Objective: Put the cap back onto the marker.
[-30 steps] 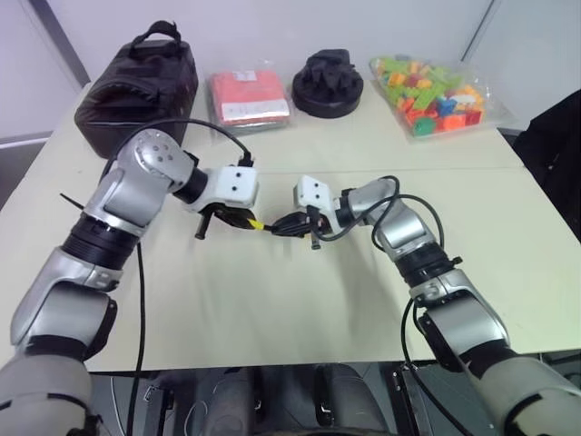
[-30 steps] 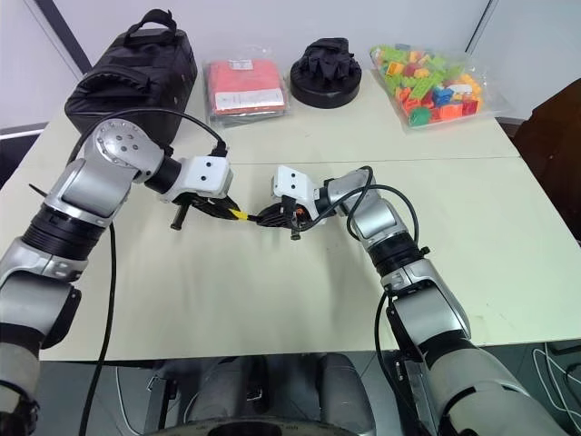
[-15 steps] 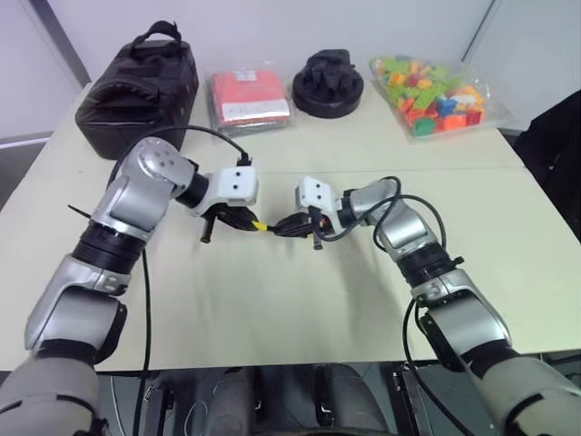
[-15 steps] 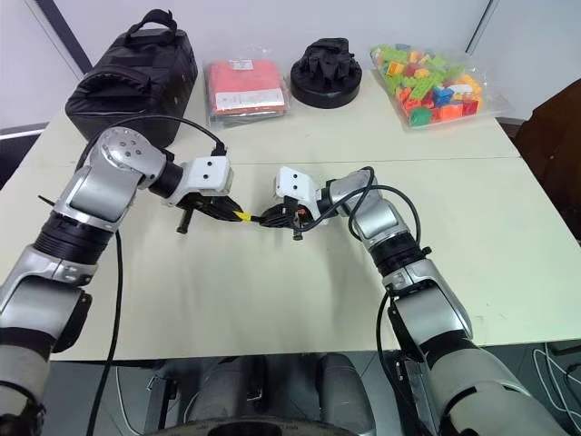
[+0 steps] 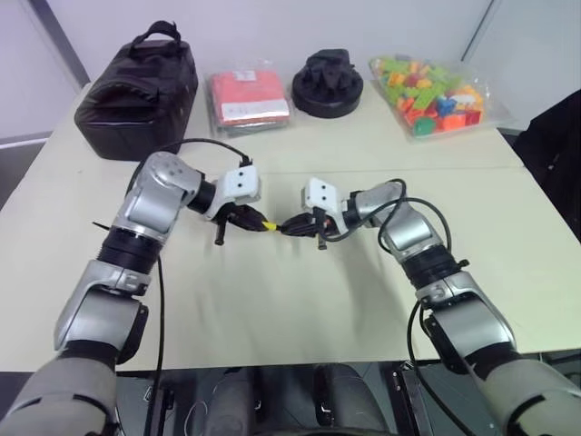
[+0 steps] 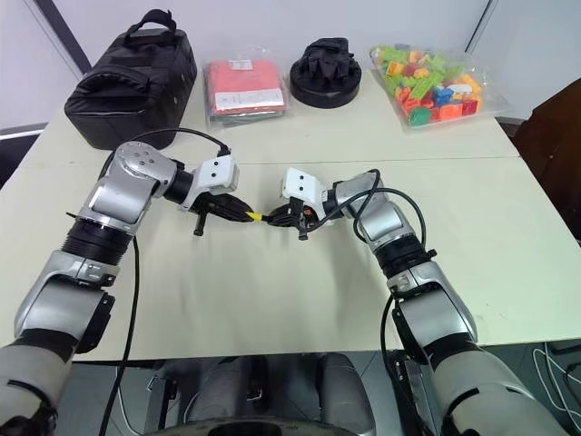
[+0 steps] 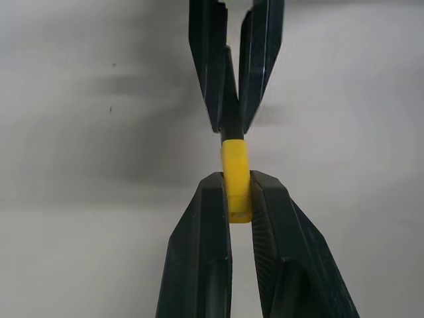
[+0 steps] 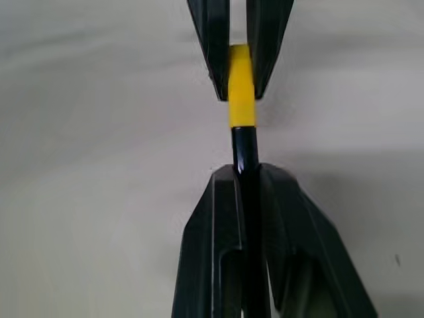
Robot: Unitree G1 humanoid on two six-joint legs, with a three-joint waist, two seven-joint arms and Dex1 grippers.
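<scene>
Above the middle of the table my two grippers meet tip to tip. My left gripper (image 5: 259,222) is shut on the small yellow cap (image 7: 236,162). My right gripper (image 5: 289,227) is shut on the thin black marker (image 8: 244,149). Cap and marker lie in one straight line, and the cap's open end sits against the marker's black shaft where they join. The marker's tip is hidden inside or behind the cap. The rest of the marker runs back between the right fingers (image 8: 212,218).
Along the table's (image 5: 272,309) far side stand a black bag (image 5: 136,91), a red packet in clear wrap (image 5: 248,98), a black round object (image 5: 328,84) and a clear bag of colourful toy bricks (image 5: 427,95). Cables loop off both wrists.
My left arm's elbow has drawn in, and its wrist has rolled and sunk a little. The cap has edged right, along the marker's line. The right arm has hardly moved.
</scene>
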